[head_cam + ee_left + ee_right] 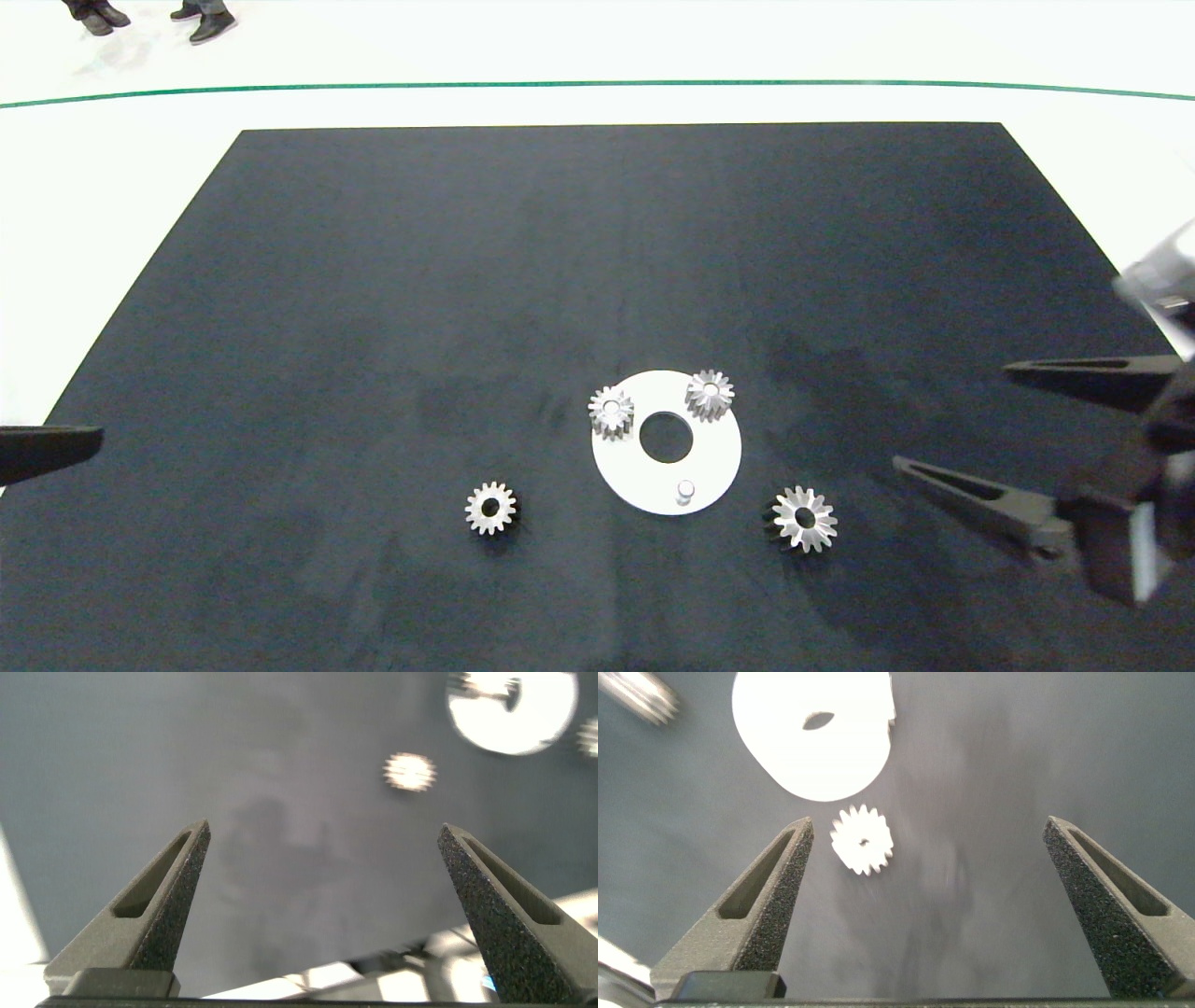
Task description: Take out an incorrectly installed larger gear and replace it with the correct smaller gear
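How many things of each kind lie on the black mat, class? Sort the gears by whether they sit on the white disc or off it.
Gears on the white disc: 2
Gears off the disc, on the mat: 2, the smaller gear and the larger gear
White disc: 1
Bare peg on the disc: 1
Total: 6

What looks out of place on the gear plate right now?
One peg on the white plate stands bare, while two gears sit on it. The larger gear and smaller gear lie loose on the mat, either side.
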Controlling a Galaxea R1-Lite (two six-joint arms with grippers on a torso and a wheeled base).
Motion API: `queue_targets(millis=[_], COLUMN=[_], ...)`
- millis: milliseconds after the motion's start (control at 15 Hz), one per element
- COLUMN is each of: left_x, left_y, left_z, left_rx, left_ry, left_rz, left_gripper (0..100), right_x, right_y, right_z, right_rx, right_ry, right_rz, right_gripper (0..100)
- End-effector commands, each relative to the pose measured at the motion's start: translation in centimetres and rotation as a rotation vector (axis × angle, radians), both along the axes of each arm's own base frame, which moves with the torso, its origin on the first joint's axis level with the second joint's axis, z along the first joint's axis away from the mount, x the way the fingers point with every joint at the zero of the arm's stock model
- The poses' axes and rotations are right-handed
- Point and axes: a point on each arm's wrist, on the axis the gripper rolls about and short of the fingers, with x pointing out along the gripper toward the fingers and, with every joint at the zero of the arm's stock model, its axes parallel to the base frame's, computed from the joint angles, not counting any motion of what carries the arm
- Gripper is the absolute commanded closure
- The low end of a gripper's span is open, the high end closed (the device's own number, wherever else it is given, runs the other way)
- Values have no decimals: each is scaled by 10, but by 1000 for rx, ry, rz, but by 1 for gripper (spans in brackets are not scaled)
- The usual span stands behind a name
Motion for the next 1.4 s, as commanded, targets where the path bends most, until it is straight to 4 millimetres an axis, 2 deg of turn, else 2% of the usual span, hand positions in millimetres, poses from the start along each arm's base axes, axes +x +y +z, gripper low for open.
queue_targets(millis=[67, 200, 333, 600, 867, 1400], left_x=[40, 64, 84, 102, 117, 131], left_y=[-45, -64, -83, -110, -123, -136], left_z=[-37, -57, -73, -97, -111, -131], left_rx=[44, 96, 175, 333, 371, 447], left_ry=[160, 111, 149, 200, 150, 204], left_rz=[-171, -226, -226, -287, -336, -382], left_gripper=[0, 0, 0, 0, 0, 0], right_x=[-50, -53, -55, -57, -57, -56], right_y=[-48, -51, -55, -60, -60, -59], right_z=[40, 47, 50, 55, 54, 53], right_rx=[140, 146, 159, 171, 165, 161], right_ry=[-249, -280, -296, -316, -313, -309], right_rz=[98, 101, 93, 69, 70, 70], right_gripper=[0, 0, 0, 0, 0, 0])
